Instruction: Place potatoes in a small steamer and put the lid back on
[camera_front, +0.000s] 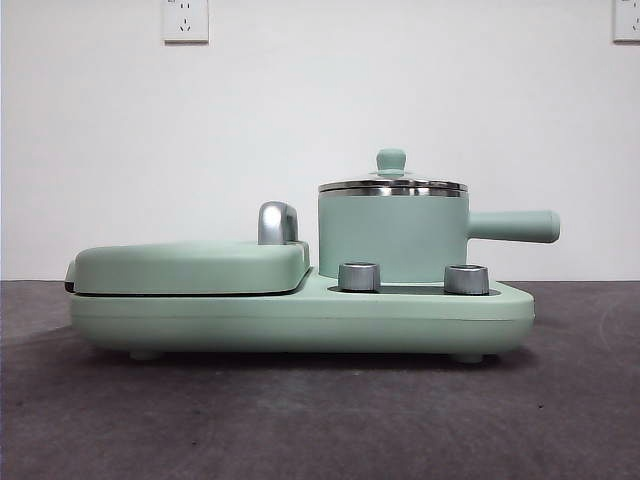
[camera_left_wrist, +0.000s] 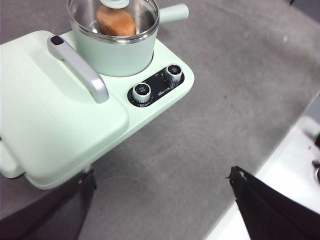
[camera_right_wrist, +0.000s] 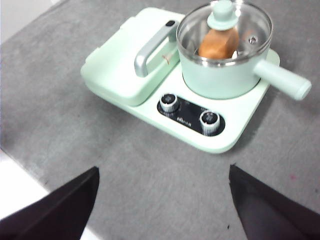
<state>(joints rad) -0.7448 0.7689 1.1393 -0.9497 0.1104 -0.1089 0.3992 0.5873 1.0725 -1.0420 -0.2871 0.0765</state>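
Control knobs (camera_front: 359, 276): nearest the front camera, two steel dials on the mint-green cooker base (camera_front: 300, 322), which stands on the grey worktop (camera_front: 300, 420)
Grill cover (camera_front: 190, 266): flat, shut, chrome handle (camera_front: 277, 222) on top, beside the pot
Small steamer (camera_front: 392, 238): seated on the base behind the dials, side handle pointing away from the grill cover
Potato (camera_right_wrist: 218, 44): orange-brown lump inside the small steamer, seen through the glass in both wrist views
Lid (camera_front: 392, 185): sits level on the steamer's steel rim, knob up
Left gripper (camera_left_wrist: 160, 210): well back from the cooker, jaws wide apart and holding nothing
Right gripper (camera_right_wrist: 162, 205): also drawn back over the worktop, jaws wide apart, nothing between them
Progress: potato in, lid on; by these views the task looks finished, nothing left to do
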